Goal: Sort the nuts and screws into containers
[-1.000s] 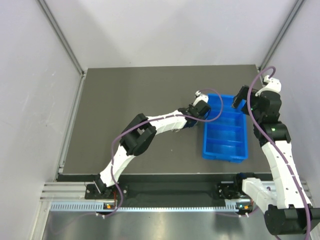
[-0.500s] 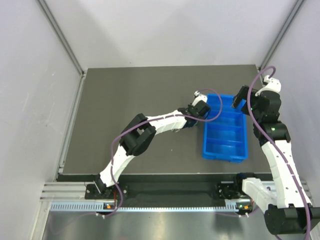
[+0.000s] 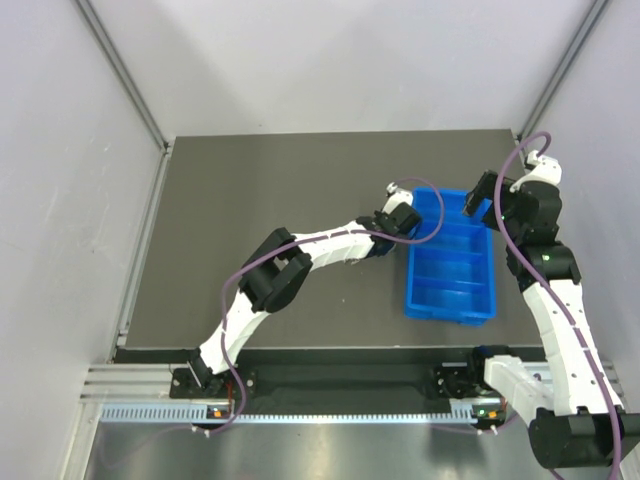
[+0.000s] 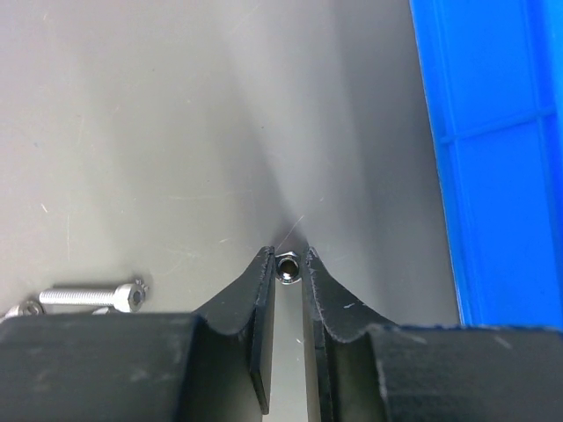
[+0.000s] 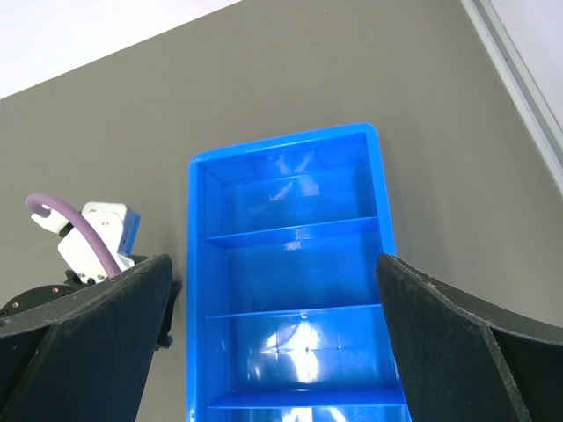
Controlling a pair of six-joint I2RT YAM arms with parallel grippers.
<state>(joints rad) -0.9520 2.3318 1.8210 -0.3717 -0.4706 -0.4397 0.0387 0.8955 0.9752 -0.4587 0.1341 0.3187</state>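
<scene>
My left gripper (image 4: 288,264) is shut on a small silvery nut (image 4: 288,267), pinched between its fingertips close over the dark mat. It is just left of the blue four-compartment tray (image 4: 501,132). A silvery screw (image 4: 92,296) lies on the mat to its left, with another small metal bit (image 4: 22,309) beside it. In the top view the left gripper (image 3: 385,240) is at the tray's (image 3: 447,316) far left side. My right gripper (image 5: 273,259) is wide open and empty, high over the tray (image 5: 195,264), whose visible compartments look empty.
The dark mat (image 3: 250,200) covers the table. White walls and aluminium rails stand on the left, the right and at the back. The left arm's elbow (image 3: 275,275) stretches across the middle of the mat.
</scene>
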